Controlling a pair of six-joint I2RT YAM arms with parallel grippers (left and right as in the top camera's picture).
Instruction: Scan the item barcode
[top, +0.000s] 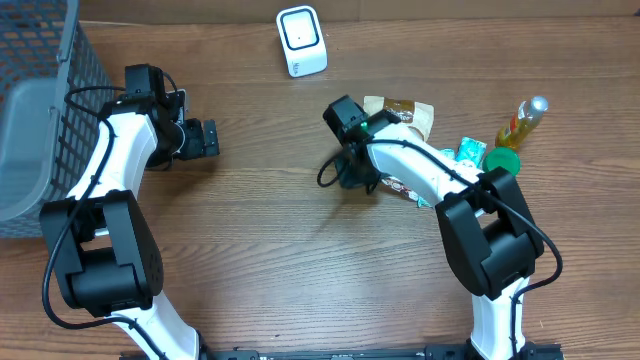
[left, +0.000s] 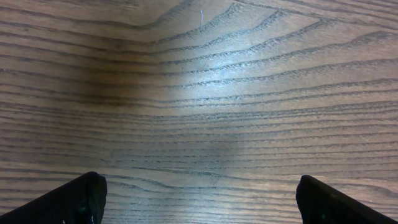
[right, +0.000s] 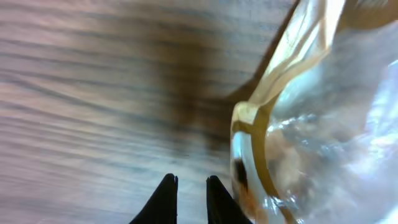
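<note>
Since it looks like thin film, packet: likely light, crinkly, slippery.
grip point: yellow seam, one o'clock of right gripper.
right gripper: clenched, empty.
left gripper: released.

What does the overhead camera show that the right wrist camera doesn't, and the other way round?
Only overhead: the white scanner, grey basket, bottle and open left gripper. Only right wrist: a close-up of the right gripper's fingertips, nearly shut with nothing between them. Both: the clear snack packet and the wooden table.
</note>
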